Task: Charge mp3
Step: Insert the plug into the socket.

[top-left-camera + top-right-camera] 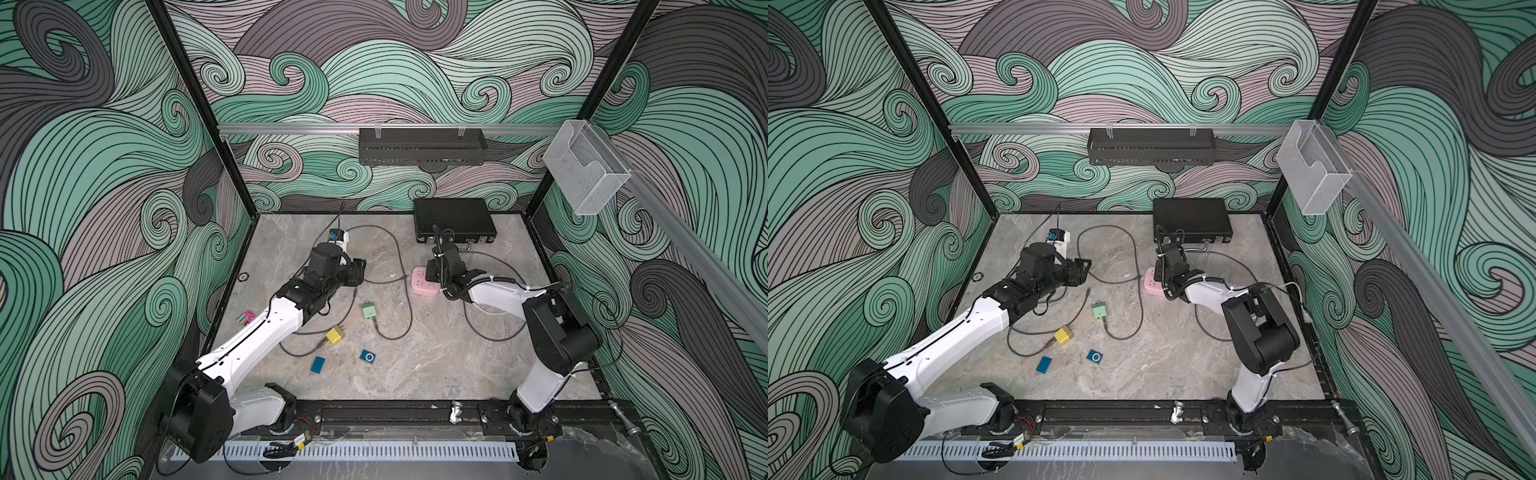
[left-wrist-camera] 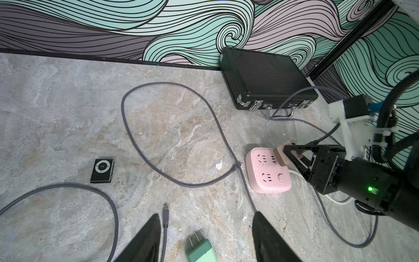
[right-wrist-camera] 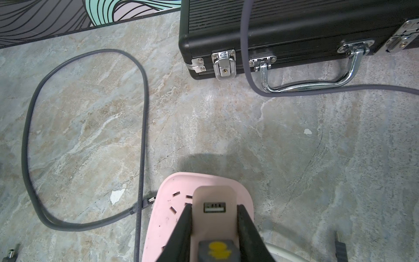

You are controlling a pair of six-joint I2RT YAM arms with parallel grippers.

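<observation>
Gripping a beige charger (image 3: 213, 197), the right pincer (image 3: 214, 211) holds it at the pink power strip (image 2: 269, 179). The left pincer (image 2: 206, 214) hangs open above a green adapter (image 2: 200, 249). The blue mp3 (image 1: 368, 356) lies on the surface (image 1: 436, 365), well apart.

Walls (image 1: 415, 62) printed with swirling teal, lilac and grey waves enclose a grey-brown marble worktop (image 1: 457, 353). Black posts (image 1: 195, 95) mark the far corners. A silver rail (image 1: 291, 129) on the far wall carries a black perforated tray (image 1: 422, 145). A white metal mesh holder (image 1: 582, 170) hangs at the right.
</observation>
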